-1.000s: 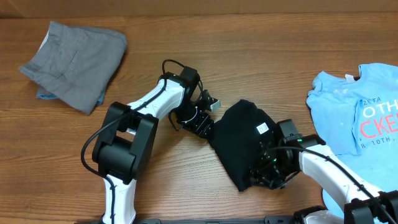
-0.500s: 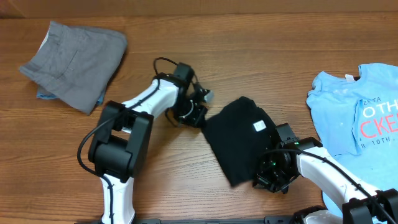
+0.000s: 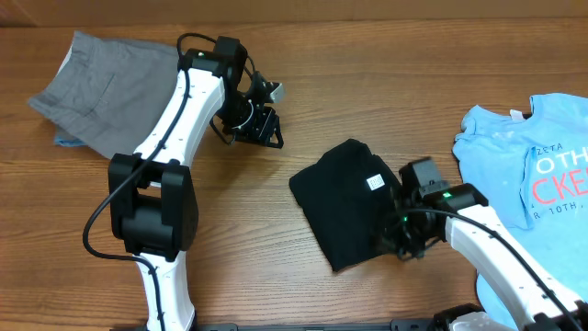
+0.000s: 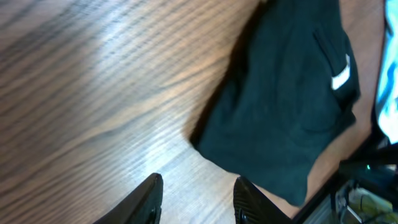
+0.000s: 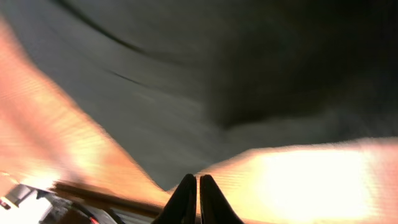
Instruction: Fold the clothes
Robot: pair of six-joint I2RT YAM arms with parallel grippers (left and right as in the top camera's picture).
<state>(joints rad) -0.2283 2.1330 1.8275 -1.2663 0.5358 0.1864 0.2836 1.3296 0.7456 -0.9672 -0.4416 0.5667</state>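
Note:
A black T-shirt (image 3: 344, 202) lies folded in a compact bundle right of the table's middle, its white label (image 3: 375, 182) facing up. In the left wrist view the black T-shirt (image 4: 286, 93) sits ahead and to the right. My left gripper (image 3: 262, 129) hovers up and left of it, well apart; its fingers (image 4: 199, 183) stand open over bare wood with nothing between them. My right gripper (image 3: 390, 241) is at the bundle's lower right edge. In the blurred right wrist view its fingers (image 5: 198, 182) are shut, tips at the edge of the black cloth (image 5: 186, 81).
Grey shorts (image 3: 110, 87) lie folded at the far left, just behind the left arm. A light blue printed tee (image 3: 533, 175) is spread out at the right edge. Bare wooden table (image 3: 276, 248) separates the garments.
My left gripper let go of the black T-shirt and swung up and left toward the shorts, closing partway. The bundle slid left a little. My right gripper closed at its lower right edge.

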